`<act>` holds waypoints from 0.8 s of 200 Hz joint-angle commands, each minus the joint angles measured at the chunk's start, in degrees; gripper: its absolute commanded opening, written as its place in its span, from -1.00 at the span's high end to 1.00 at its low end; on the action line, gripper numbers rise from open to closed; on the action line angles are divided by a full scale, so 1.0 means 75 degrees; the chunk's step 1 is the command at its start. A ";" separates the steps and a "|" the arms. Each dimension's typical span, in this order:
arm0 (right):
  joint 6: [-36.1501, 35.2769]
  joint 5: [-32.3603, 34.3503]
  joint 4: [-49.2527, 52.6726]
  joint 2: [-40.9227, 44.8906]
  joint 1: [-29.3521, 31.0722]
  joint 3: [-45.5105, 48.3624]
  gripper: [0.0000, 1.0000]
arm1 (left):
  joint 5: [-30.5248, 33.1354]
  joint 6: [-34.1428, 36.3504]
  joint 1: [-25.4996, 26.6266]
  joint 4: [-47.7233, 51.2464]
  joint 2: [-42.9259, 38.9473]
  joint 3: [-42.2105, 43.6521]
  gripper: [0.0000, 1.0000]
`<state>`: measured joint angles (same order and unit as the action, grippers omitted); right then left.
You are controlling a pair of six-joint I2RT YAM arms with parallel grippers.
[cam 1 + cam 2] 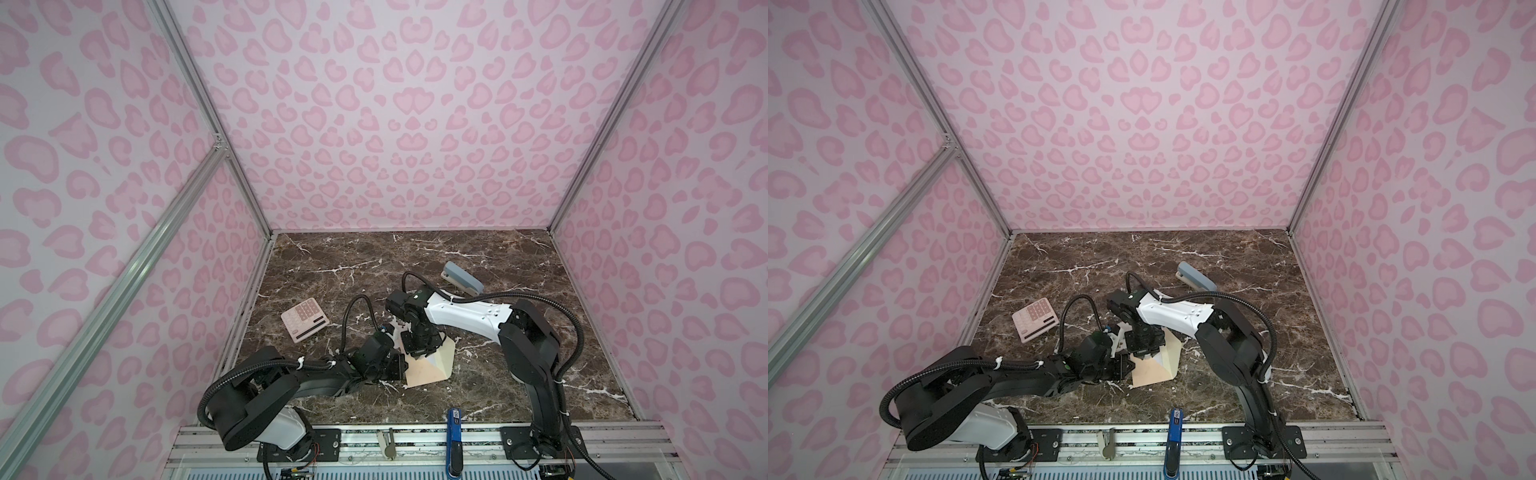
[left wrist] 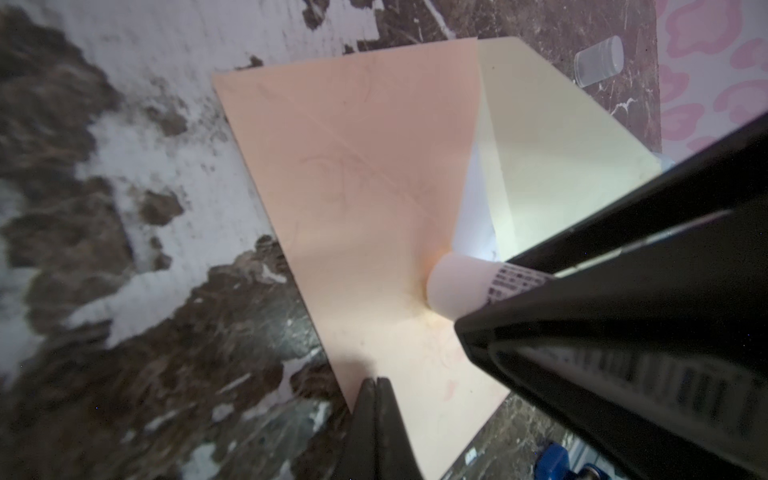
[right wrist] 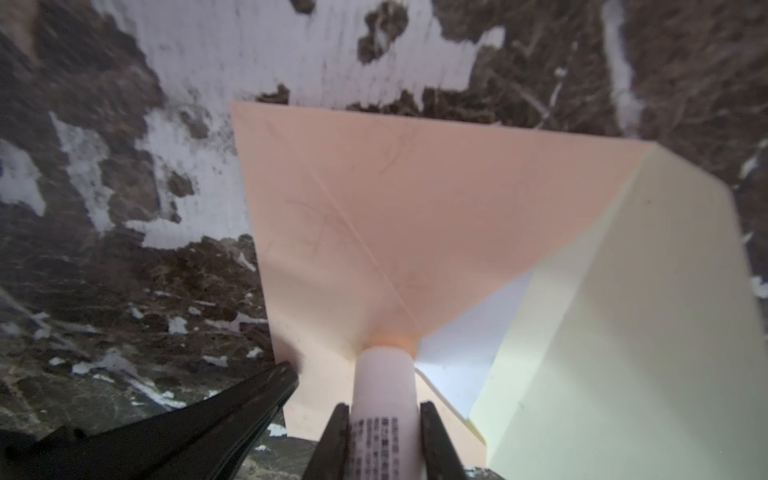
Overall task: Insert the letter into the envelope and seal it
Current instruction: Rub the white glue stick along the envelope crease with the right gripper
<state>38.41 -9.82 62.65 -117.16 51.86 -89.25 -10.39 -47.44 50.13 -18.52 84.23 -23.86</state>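
Peach-orange envelope, cream-yellow inside its flap. White letter. White tube with black print. Black left pincer and right pincer. Dark brown marble table, white-veined. Pale pink walls with darker pink leopard spots. Pink calculator. Grey-blue stapler, beige base.

On the brown marble tabletop the peach envelope lies near the middle, with its cream flap open on the right side. The left tool meets the envelope's left edge. The right tool points down onto its far part. A pink calculator lies to the left, and a blue-grey stapler lies farther back on the right.
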 commanded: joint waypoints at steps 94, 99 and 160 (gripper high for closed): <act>-0.0030 0.0185 0.0131 0.0374 -0.0117 0.0228 0.95 | -0.0079 0.0045 -0.0004 0.0548 0.0255 -0.0121 0.92; -0.0031 0.0185 0.0131 0.0396 -0.0129 0.0228 0.95 | -0.0079 0.0044 -0.0003 0.0548 0.0256 -0.0113 0.92; -0.0012 -0.0014 0.0101 0.0322 -0.0019 0.0100 0.95 | -0.0093 0.0062 -0.0004 0.0583 0.0231 -0.0175 0.92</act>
<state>38.39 -9.32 62.76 -113.58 51.13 -87.96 -11.35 -47.31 50.09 -19.09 85.67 -24.82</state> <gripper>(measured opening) 0.250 0.049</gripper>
